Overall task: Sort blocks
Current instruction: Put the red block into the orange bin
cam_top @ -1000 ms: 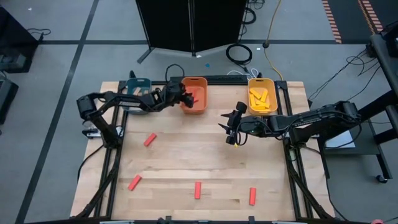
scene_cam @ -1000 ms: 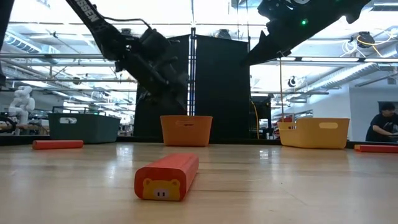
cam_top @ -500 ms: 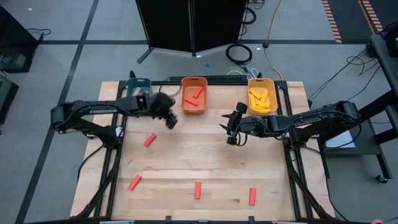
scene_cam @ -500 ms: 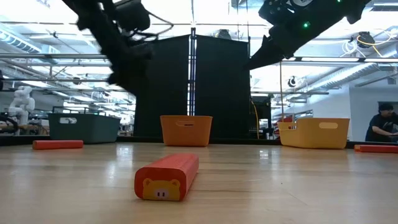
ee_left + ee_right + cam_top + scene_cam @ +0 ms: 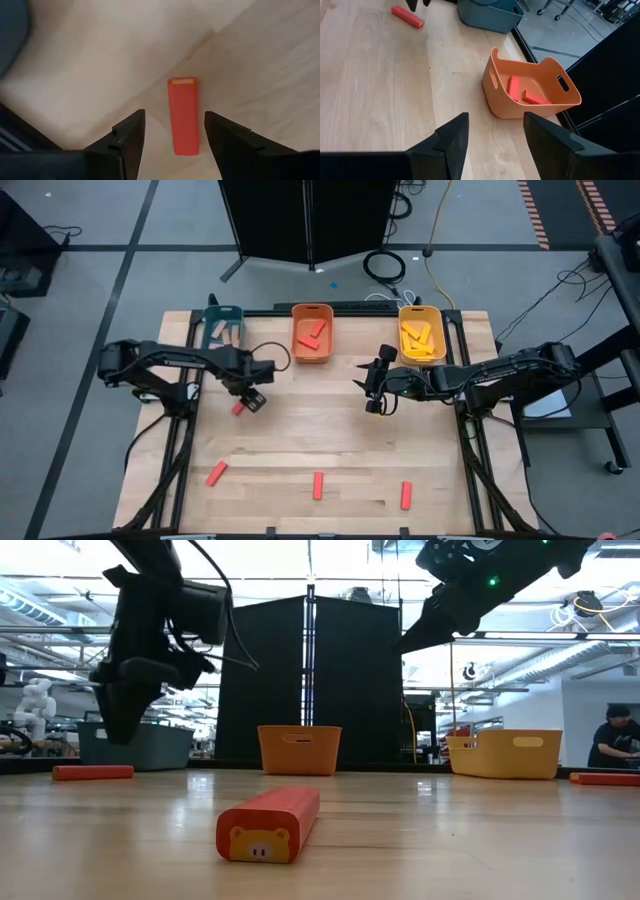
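In the high view, the sorting is judged well advanced. Red blocks (image 5: 312, 338) are seen in the orange bin (image 5: 312, 313), yellow blocks (image 5: 420, 338) in the yellow bin (image 5: 420, 313), and tan pieces in the teal bin (image 5: 222, 315). Four red bars are left on the table (image 5: 330, 430): one (image 5: 238, 408) just beside the left pincer (image 5: 252, 399), and three along the near edge (image 5: 217, 473) (image 5: 318, 485) (image 5: 407, 495). Half a second earlier the left pincer was placed nearer the orange bin; it has since been brought down over the upper-left bar. The right pincer (image 5: 372, 394) is held where it was, mid-table.

In the low view, a red bar with a printed face (image 5: 268, 825) is seen lying nearest, with the left arm shifted leftward.

In the left wrist view, the pincer (image 5: 172, 132) is spread, empty, its fingers straddling the red bar (image 5: 183, 115) without contact.

In the right wrist view, the right pincer (image 5: 492, 135) is parted, empty, and faced toward the orange bin (image 5: 530, 102).
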